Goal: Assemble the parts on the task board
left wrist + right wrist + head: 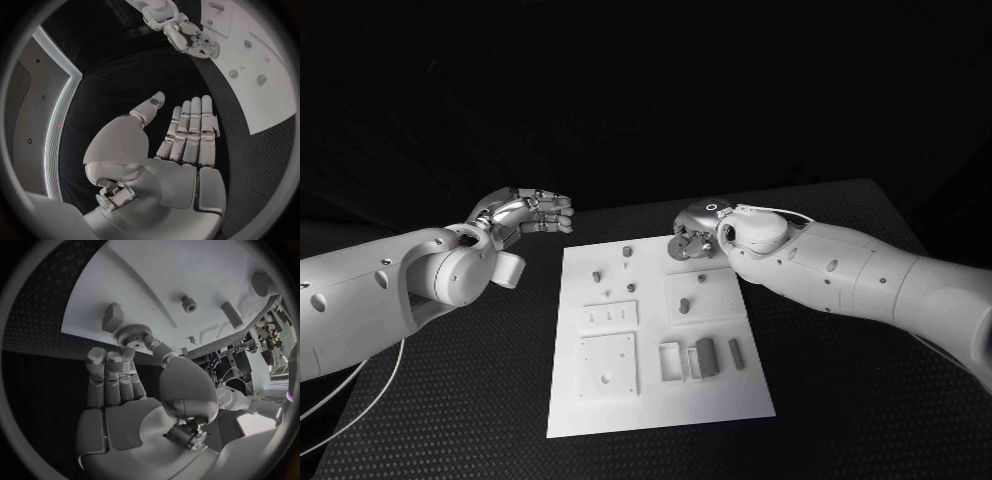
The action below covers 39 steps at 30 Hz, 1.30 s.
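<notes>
The white task board (661, 400) lies in the middle of the black table. My right hand (697, 238) hovers at the board's far edge and pinches a grey toothed gear (132, 334) between thumb and fingertips; the gear (684, 249) hangs just above the board. Small grey pegs (627, 252) and blocks (705, 353) stand on the board (187, 270), among them a block (113, 316) and a peg (189, 303) close to the gear. My left hand (528, 212) is raised off the board's far left corner. Its fingers (190, 132) are stretched out and it holds nothing.
A square and an oblong plate with holes sit on the board's left half. An open frame (671, 360) and a short bar (736, 350) lie beside the block. Bare black table (444, 420) surrounds the board.
</notes>
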Motion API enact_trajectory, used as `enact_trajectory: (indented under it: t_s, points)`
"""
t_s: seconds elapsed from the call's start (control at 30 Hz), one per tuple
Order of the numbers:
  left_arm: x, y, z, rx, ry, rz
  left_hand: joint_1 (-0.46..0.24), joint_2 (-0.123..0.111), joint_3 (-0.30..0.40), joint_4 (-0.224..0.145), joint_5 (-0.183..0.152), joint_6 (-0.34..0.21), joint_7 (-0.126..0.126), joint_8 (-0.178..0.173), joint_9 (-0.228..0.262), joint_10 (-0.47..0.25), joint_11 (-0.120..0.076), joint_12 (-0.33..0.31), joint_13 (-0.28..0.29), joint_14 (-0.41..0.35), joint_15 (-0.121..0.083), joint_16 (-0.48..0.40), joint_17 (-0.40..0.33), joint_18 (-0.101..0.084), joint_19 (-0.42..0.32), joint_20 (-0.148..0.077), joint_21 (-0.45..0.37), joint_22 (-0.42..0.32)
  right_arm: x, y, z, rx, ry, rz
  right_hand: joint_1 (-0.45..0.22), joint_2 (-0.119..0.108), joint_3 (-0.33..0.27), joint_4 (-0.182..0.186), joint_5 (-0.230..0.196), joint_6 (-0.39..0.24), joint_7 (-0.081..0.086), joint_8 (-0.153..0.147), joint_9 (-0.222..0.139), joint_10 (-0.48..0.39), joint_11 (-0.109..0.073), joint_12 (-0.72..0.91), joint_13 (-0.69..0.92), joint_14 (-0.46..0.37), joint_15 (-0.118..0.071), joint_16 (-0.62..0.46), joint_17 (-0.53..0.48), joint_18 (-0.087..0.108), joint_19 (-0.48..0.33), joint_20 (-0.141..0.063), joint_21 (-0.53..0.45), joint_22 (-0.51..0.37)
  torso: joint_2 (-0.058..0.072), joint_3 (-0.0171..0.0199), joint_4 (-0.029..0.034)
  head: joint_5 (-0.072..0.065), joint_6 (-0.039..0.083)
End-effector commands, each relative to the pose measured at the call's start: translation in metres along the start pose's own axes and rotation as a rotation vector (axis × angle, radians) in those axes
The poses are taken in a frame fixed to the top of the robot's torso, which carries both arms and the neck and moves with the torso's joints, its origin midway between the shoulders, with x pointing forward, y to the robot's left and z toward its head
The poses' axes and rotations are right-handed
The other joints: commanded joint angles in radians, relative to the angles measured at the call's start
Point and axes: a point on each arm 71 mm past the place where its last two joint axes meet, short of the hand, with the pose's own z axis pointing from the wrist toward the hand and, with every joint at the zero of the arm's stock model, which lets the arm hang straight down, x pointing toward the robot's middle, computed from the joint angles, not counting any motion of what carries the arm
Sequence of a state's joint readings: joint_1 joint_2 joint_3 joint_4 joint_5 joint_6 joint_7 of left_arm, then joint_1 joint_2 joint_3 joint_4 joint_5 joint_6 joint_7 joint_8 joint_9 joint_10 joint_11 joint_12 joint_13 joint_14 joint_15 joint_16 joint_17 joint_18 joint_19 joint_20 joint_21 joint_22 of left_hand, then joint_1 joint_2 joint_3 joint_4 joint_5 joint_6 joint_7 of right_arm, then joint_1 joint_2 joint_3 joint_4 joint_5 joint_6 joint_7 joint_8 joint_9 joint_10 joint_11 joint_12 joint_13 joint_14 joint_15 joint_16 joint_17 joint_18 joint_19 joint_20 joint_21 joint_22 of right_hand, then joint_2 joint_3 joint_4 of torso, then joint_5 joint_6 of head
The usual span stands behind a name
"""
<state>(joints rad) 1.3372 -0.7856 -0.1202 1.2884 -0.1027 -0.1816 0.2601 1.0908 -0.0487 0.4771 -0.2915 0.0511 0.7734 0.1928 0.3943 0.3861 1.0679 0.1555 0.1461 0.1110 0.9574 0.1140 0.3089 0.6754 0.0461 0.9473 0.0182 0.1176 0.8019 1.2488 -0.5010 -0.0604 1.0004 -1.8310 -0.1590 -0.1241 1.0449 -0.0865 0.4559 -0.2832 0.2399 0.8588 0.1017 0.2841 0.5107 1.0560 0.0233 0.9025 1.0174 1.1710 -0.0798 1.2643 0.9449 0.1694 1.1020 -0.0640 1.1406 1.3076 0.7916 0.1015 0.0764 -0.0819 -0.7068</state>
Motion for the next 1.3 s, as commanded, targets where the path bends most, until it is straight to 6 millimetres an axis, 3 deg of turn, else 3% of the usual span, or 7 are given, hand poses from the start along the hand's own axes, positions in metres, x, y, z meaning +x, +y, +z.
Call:
enact_trajectory:
  t_s: [0.03, 0.37, 0.83, 1.3]
  points:
    - [0.002, -0.001, 0.000, 0.007, 0.006, 0.001, -0.008, -0.001, -0.008, 0.001, 0.000, 0.001, 0.006, -0.004, -0.001, 0.002, 0.002, -0.006, -0.001, 0.001, 0.009, -0.006, 0.002, 0.013, 0.004, 0.005, -0.005, 0.000, 0.030, -0.002, -0.005, 0.016, 0.149, -0.036, 0.021, 0.017, 0.002, -0.007, 0.005, 0.047, 0.033, 0.007, 0.004, -0.002, 0.000, 0.006, -0.002, -0.005, -0.003, 0.001, 0.002, 0.092, -0.006, -0.001, 0.003, 0.018, 0.000, 0.0002, 0.0623, 0.000, 0.000]
    - [0.000, -0.001, 0.000, 0.005, 0.000, 0.003, -0.010, 0.000, -0.008, 0.001, 0.000, 0.001, 0.006, -0.004, -0.002, 0.002, 0.002, -0.006, -0.001, 0.002, 0.009, -0.007, 0.002, 0.013, 0.005, 0.005, -0.005, 0.000, 0.023, 0.004, -0.005, 0.003, 0.075, -0.041, 0.040, 0.022, -0.006, -0.009, 0.005, 0.065, 0.027, 0.015, 0.010, 0.002, -0.006, 0.010, -0.005, -0.001, -0.008, 0.004, 0.003, 0.092, -0.006, -0.003, 0.008, 0.020, 0.000, -0.0017, 0.0646, -0.003, 0.001]
    - [-0.003, -0.001, -0.002, 0.006, -0.010, 0.005, -0.010, 0.000, -0.008, 0.001, 0.000, 0.001, 0.007, -0.004, -0.002, 0.002, 0.003, -0.007, -0.001, 0.002, 0.009, -0.008, 0.003, 0.013, 0.005, 0.005, -0.006, 0.000, 0.009, 0.007, -0.010, -0.003, -0.008, -0.039, 0.055, 0.017, -0.012, -0.009, 0.005, 0.067, 0.025, 0.014, 0.012, 0.006, -0.008, 0.013, -0.008, 0.004, -0.010, 0.006, 0.004, 0.092, -0.004, -0.005, 0.012, 0.020, 0.000, -0.0006, 0.0617, 0.005, 0.004]
    - [-0.004, -0.001, -0.003, 0.007, -0.013, 0.007, -0.010, -0.001, -0.008, 0.001, 0.000, 0.001, 0.006, -0.004, -0.002, 0.002, 0.003, -0.007, -0.001, 0.002, 0.009, -0.008, 0.003, 0.013, 0.005, 0.005, -0.006, 0.000, -0.018, 0.030, -0.017, -0.059, -0.142, -0.041, 0.065, 0.007, -0.017, -0.009, 0.005, 0.069, 0.024, 0.014, 0.013, 0.011, -0.009, 0.016, -0.011, 0.008, -0.011, 0.007, 0.004, 0.092, -0.001, -0.006, 0.015, 0.020, 0.000, 0.0005, 0.0607, 0.007, 0.009]
